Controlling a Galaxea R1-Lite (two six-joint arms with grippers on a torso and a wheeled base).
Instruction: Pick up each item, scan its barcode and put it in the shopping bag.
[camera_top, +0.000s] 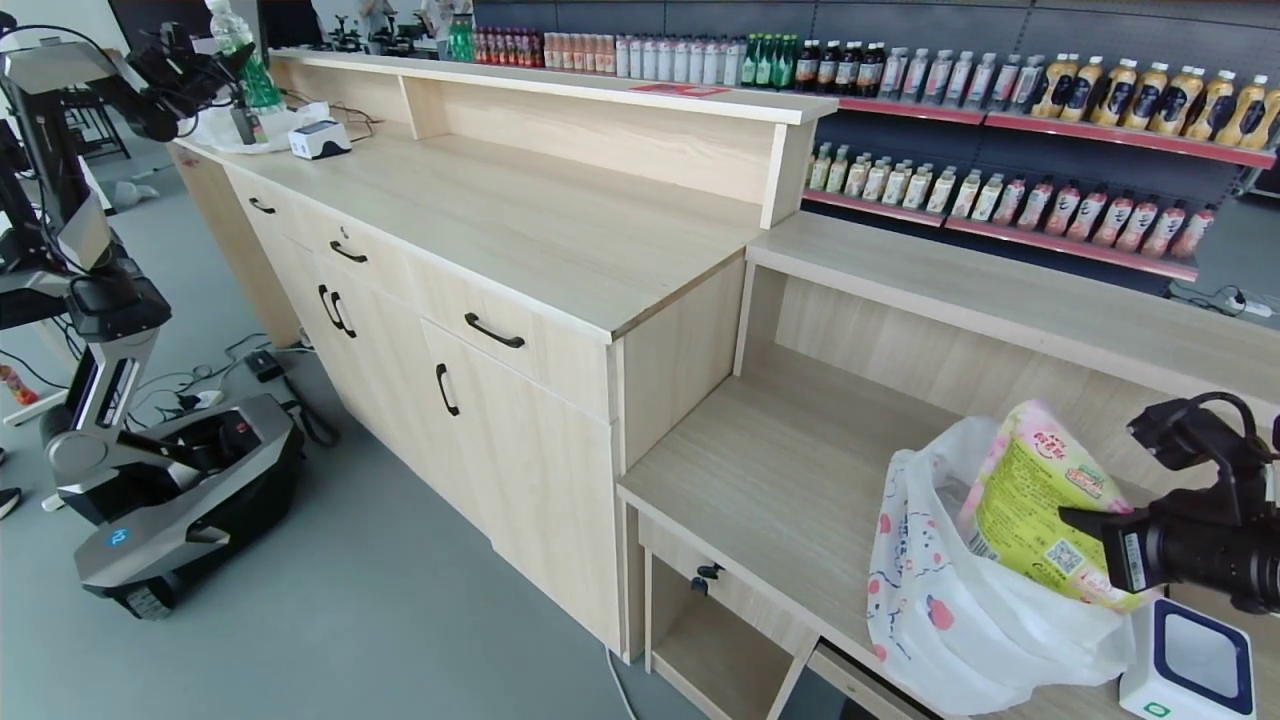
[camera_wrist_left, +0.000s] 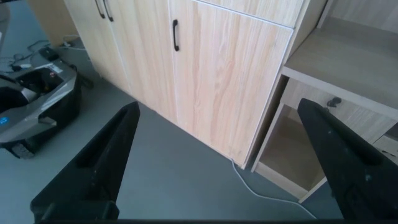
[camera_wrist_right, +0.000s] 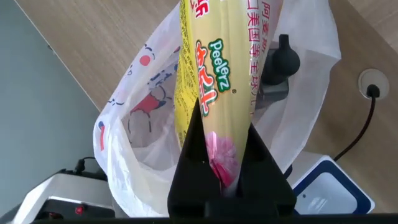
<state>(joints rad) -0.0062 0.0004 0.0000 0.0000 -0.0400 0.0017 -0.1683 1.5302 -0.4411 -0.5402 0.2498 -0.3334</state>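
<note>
My right gripper (camera_top: 1078, 525) (camera_wrist_right: 224, 134) is shut on a yellow-green snack pack (camera_top: 1030, 490) (camera_wrist_right: 214, 56), gripping it at its pink sealed end. The pack hangs tilted, with its far end inside the mouth of the white printed shopping bag (camera_top: 950, 620) (camera_wrist_right: 134, 118), which lies open on the low desk. Just beside the bag, at the desk's front right, stands the white barcode scanner (camera_top: 1195, 665) (camera_wrist_right: 329, 193) with a dark-framed window. In the left wrist view my left gripper (camera_wrist_left: 217, 109) hangs open and empty over the grey floor, facing the cabinet doors.
The low desk (camera_top: 800, 470) adjoins a taller counter (camera_top: 520, 220) on the left. Another robot (camera_top: 130, 480) stands on the floor at far left. Shelves of bottles (camera_top: 1000, 190) line the back wall. A cable plugs into a desk socket (camera_wrist_right: 372, 91).
</note>
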